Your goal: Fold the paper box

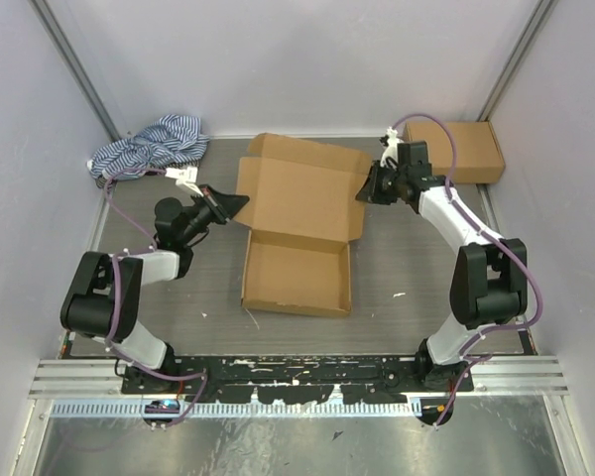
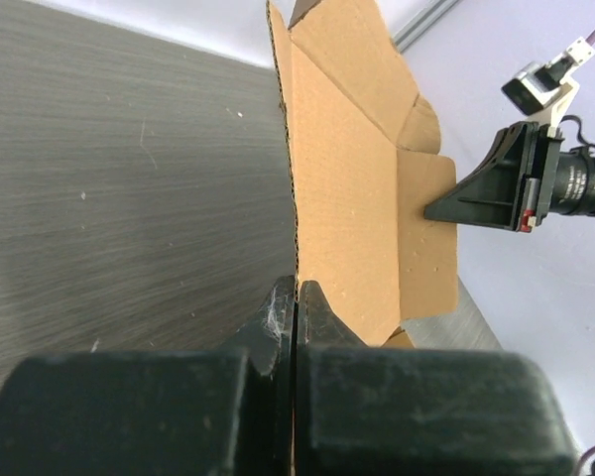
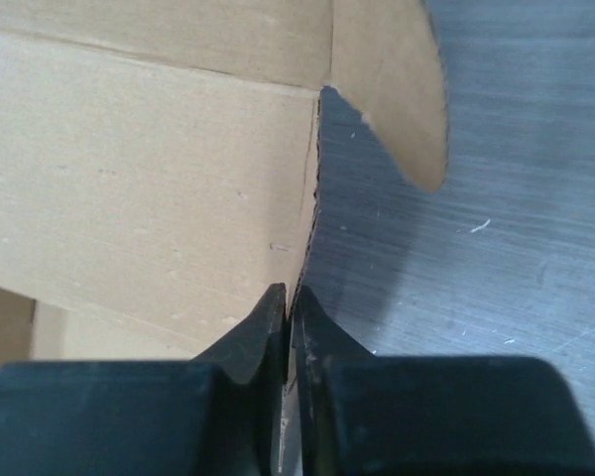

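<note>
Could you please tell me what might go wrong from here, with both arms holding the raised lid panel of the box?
1. The left gripper and right gripper have their fingers shut on only a thin edge of the paper box, so the panel could slip free.
2. The box's tray rests unheld on the table. Uneven pulls might drag or twist it.
3. The rounded flap hangs loose and may catch outside the tray wall.

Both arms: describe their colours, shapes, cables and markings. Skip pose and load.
Both the left arm and right arm have white links between bulky black joint housings. A purple cable loops along each, ending at a white connector by the wrist. The left gripper and right gripper are black with tapering wedge-shaped fingers. No lettering is legible.
</note>
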`<state>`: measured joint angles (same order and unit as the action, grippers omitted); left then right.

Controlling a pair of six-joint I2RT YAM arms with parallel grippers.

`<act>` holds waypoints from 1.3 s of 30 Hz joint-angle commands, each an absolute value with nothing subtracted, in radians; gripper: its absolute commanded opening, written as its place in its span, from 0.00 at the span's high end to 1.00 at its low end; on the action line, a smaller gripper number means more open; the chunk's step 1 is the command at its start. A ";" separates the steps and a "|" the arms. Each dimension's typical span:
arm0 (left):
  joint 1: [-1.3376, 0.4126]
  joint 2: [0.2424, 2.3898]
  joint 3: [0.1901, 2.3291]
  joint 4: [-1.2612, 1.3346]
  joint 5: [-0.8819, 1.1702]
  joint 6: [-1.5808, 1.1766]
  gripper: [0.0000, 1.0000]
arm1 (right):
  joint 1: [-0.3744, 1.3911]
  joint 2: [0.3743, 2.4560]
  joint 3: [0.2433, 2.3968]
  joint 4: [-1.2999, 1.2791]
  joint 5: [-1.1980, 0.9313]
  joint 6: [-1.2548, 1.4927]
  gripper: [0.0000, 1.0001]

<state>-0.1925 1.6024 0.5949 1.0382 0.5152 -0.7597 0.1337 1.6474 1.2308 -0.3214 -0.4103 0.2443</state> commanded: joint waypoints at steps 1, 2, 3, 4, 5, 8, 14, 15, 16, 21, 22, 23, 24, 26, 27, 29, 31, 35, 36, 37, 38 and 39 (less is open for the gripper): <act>-0.193 1.525 0.611 0.999 0.528 -0.707 0.96 | 0.212 1.627 1.356 -0.393 -0.256 0.200 0.94; -0.194 1.512 0.617 0.963 0.524 -0.694 0.88 | 0.229 1.625 1.364 -0.397 -0.214 0.194 0.98; -0.195 1.496 0.625 0.923 0.516 -0.680 0.81 | 0.245 1.617 1.365 -0.395 -0.171 0.189 0.99; -0.194 1.478 0.633 0.877 0.503 -0.662 0.72 | 0.258 1.608 1.363 -0.386 -0.140 0.183 0.99; -0.194 1.461 0.642 0.820 0.487 -0.643 0.63 | 0.267 1.595 1.353 -0.373 -0.116 0.179 0.99; -0.194 1.397 0.688 0.611 0.405 -0.580 0.47 | 0.280 1.542 1.302 -0.316 -0.070 0.167 0.99; -0.194 1.287 0.818 0.241 0.282 -0.482 0.45 | 0.286 1.405 1.097 -0.120 -0.104 0.137 0.99; -0.195 1.279 0.829 0.211 0.277 -0.474 0.45 | 0.288 1.372 1.043 -0.076 -0.118 0.131 0.99; -0.196 1.240 0.844 0.173 0.265 -0.469 0.45 | 0.290 1.324 0.983 -0.019 -0.131 0.123 0.99; -0.197 1.215 0.943 -0.037 0.264 -0.409 0.45 | 0.307 1.171 0.785 0.157 -0.154 0.113 0.99; -0.198 1.219 0.962 -0.063 0.282 -0.410 0.46 | 0.310 1.156 0.776 0.149 -0.159 0.111 0.99; -0.197 1.224 0.983 -0.087 0.307 -0.409 0.46 | 0.314 1.141 0.770 0.137 -0.160 0.110 0.99; -0.198 1.232 1.002 -0.105 0.340 -0.410 0.46 | 0.318 1.127 0.768 0.123 -0.160 0.108 0.99; -0.201 1.249 1.043 -0.150 0.387 -0.413 0.47 | 0.327 1.097 0.765 0.094 -0.157 0.106 0.99; -0.207 1.256 1.075 -0.181 0.392 -0.406 0.47 | 0.331 1.084 0.765 0.081 -0.154 0.108 0.99; -0.220 1.262 1.109 -0.256 0.390 -0.377 0.47 | 0.336 1.055 0.767 0.060 -0.151 0.111 0.99; -0.232 1.255 1.121 -0.297 0.375 -0.354 0.48 | 0.338 1.038 0.781 0.037 -0.151 0.118 0.99; -0.266 1.205 1.089 -0.308 0.302 -0.325 0.48 | 0.348 1.036 0.819 -0.016 -0.156 0.119 0.99; -0.270 1.197 1.081 -0.309 0.274 -0.315 0.48 | 0.351 1.037 0.823 -0.021 -0.155 0.116 0.99; -0.276 1.191 1.074 -0.312 0.248 -0.307 0.48 | 0.354 1.036 0.828 -0.025 -0.155 0.114 0.99; -0.278 1.190 1.070 -0.316 0.218 -0.303 0.48 | 0.355 1.037 0.833 -0.030 -0.156 0.111 0.99; -0.280 1.190 1.071 -0.322 0.192 -0.302 0.48 | 0.358 1.036 0.835 -0.033 -0.155 0.110 0.99</act>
<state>-0.2699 1.2263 1.0809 -0.2783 0.2958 -0.3462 0.3458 1.0554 0.7757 -0.0406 -0.1471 0.1291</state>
